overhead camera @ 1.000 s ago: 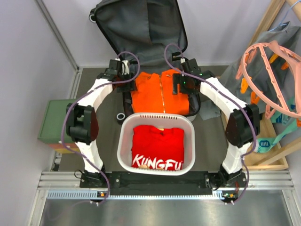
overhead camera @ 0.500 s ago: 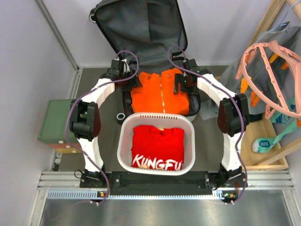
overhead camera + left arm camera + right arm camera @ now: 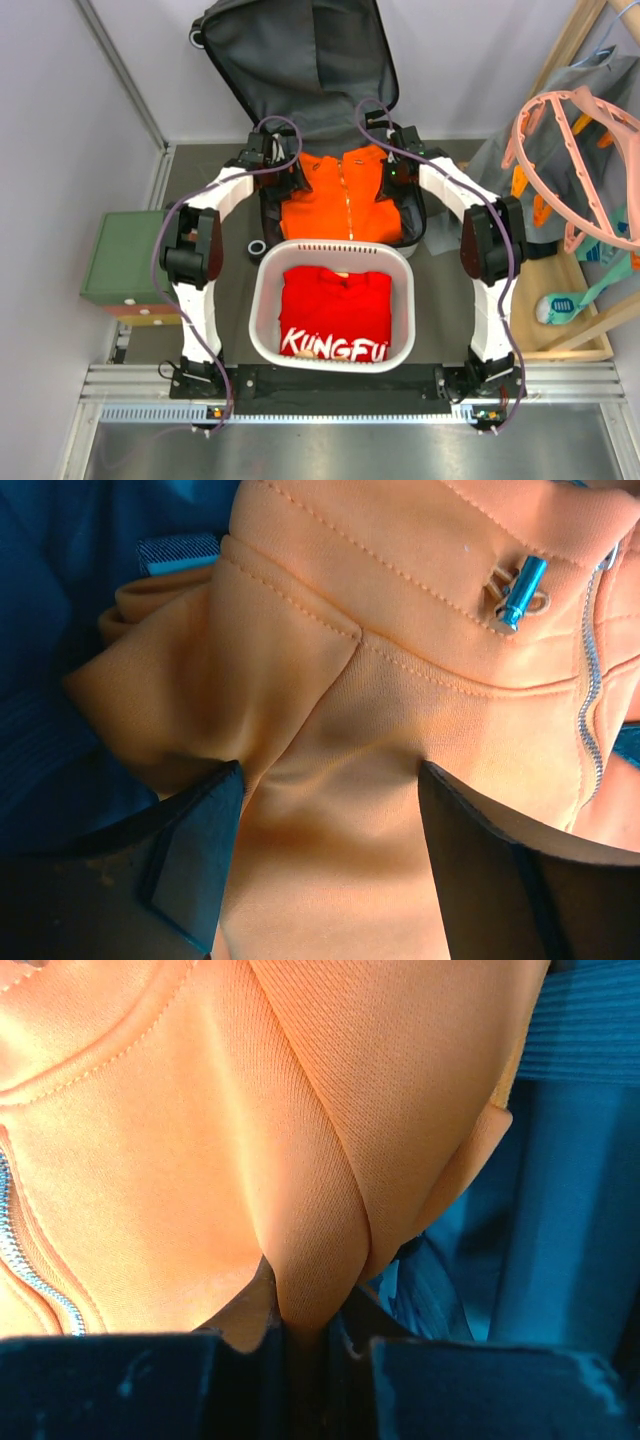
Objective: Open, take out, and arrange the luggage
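The luggage [image 3: 300,60] lies open at the back, its dark grey lined lid leaning on the wall. An orange zip jacket [image 3: 340,205] fills its lower half. My left gripper [image 3: 290,185] is at the jacket's left shoulder. In the left wrist view this gripper [image 3: 330,780] is open, its fingertips [image 3: 215,810] pressed onto the orange jacket [image 3: 400,680] below the collar and a blue cord tip [image 3: 520,588]. My right gripper [image 3: 393,180] is at the right shoulder. In the right wrist view it [image 3: 305,1325] is shut on a pinched fold of the orange jacket [image 3: 310,1160].
A white perforated basket [image 3: 262,300] holding a folded red "KUNGFU" shirt [image 3: 335,310] stands just in front of the luggage. Green-topped boxes [image 3: 120,255] sit at the left. Pink hangers [image 3: 570,150], grey cloth and a wooden crate [image 3: 575,335] crowd the right side.
The right gripper has closed on a fold of the orange jacket. Both arms have drawn in toward the jacket, the left one sliding right onto its shoulder.
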Controlling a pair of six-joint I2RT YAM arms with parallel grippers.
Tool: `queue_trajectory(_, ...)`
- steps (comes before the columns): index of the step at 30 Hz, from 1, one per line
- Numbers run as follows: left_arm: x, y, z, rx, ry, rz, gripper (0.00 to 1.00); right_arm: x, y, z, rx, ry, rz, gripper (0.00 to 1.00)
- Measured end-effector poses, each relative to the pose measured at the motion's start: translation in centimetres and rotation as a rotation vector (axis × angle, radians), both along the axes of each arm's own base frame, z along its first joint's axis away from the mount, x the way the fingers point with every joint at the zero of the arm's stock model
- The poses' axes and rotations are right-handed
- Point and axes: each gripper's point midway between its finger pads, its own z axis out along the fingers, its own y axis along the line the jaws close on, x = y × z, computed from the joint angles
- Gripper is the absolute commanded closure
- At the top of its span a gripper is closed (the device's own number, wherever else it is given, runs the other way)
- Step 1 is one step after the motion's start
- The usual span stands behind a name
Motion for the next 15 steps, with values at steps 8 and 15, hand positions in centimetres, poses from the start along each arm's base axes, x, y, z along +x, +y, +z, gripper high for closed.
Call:
queue_trajectory(8, -1.0, 1.1, 2.8, 0.064, -0.049, 0.009, 0.08, -0.4, -0.7, 2.2, -0.042, -0.055, -0.013, 1.00)
queue_trajectory(15, -1.3, 3.8, 4.2, 0.141, -0.061, 0.081, 0.11, -1.0, -1.3, 6.5, -0.063, -0.156, -0.025, 1.00)
